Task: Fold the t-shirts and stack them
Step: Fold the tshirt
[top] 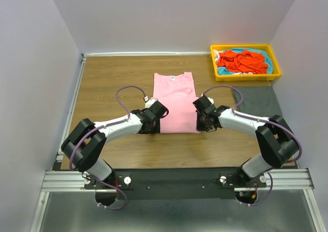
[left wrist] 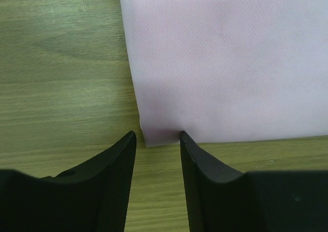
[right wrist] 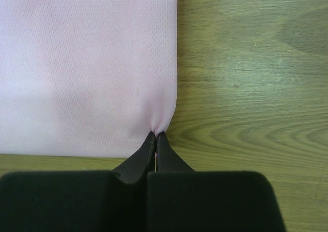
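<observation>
Wood table (top: 102, 78) | pink shirt (top: 176, 101) flat mid-table, hem toward near edge | right gripper (right wrist: 155, 134) pinching near-right corner | left gripper (left wrist: 157, 135) spread astride near-left corner | step: corner grab | next: left closes on cloth, both lift evenly

Bright, even overhead light, soft shadows, all three views sharp

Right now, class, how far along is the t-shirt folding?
Done: the pink t-shirt lies flat, sleeves apparently folded in. In hand: the right tool pinches its near right corner; the left tool straddles the left one, jaws open. Left: the dark grey t-shirt on the table, the orange-red t-shirt and turquoise t-shirt crumpled in the yellow tray; no stack yet.
</observation>
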`<action>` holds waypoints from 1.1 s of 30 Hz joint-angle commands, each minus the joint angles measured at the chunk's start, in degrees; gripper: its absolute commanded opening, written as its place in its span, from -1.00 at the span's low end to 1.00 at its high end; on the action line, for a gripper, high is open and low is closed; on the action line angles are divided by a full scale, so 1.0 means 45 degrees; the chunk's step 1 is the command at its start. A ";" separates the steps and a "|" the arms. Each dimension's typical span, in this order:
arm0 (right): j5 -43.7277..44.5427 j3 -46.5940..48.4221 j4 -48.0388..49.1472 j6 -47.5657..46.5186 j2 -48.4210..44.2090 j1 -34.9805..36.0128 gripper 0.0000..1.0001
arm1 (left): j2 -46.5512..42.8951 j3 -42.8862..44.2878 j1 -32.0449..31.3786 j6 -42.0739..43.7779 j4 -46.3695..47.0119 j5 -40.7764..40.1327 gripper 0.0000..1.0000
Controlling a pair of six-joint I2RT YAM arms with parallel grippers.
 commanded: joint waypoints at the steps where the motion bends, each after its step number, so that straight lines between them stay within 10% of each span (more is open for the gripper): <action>1: 0.0229 -0.0943 -0.1238 -0.0303 0.0791 0.0079 -0.99 | 0.0223 0.0265 -0.0060 -0.0089 -0.0151 -0.0581 -0.04; 14: 0.0268 -0.0982 -0.1199 -0.0322 0.0849 0.0078 -0.99 | 0.1042 -0.0086 -0.0060 -0.0011 0.0220 -0.0621 -0.06; 25: 0.0190 -0.0924 -0.1180 -0.0556 0.0889 0.0079 -0.99 | 0.0907 -0.0438 -0.0060 0.0009 0.0396 -0.0308 -0.96; 33: -0.0804 -0.0572 -0.1685 -0.0849 0.0498 0.0079 -0.99 | 0.0068 -0.0048 -0.0430 0.0185 -0.0947 -0.0093 -1.00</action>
